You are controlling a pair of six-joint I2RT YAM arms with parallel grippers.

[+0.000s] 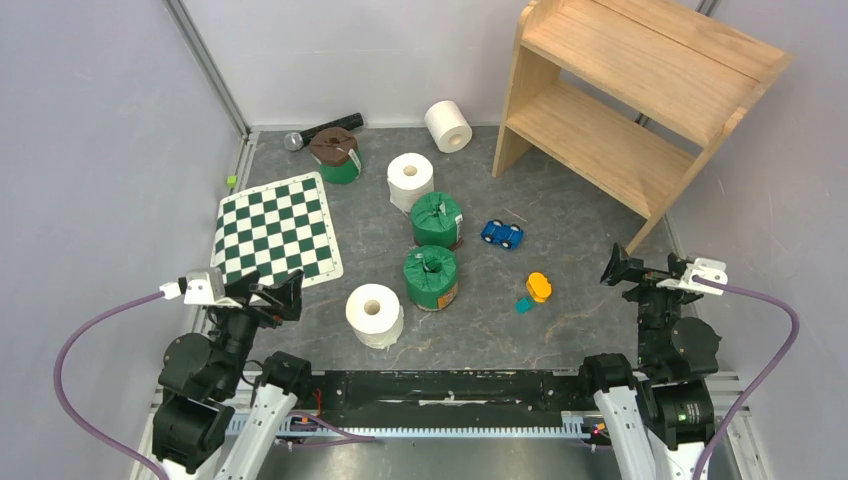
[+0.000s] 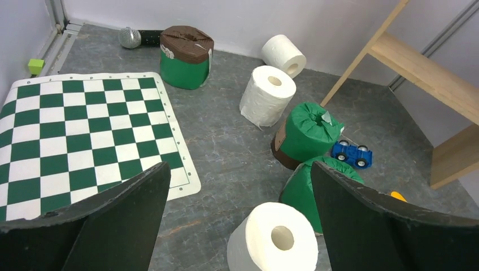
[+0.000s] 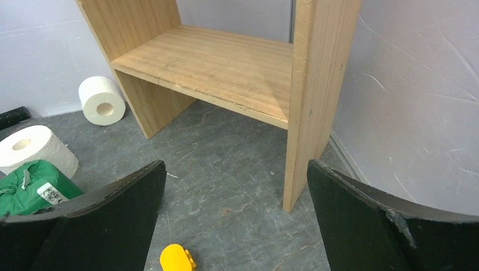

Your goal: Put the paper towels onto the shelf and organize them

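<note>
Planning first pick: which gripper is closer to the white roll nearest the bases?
Left. The left gripper sits just left of the bare white roll; the right gripper is far off, by the shelf.

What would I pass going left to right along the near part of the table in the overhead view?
First the left pincer → bare white paper towel roll → nearest green-wrapped paper towel roll → small yellow toy → right pincer.

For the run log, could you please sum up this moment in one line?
left claw: open, empty | right claw: open, empty | paper towels: all six off shelf | shelf: both tiers bare
</note>
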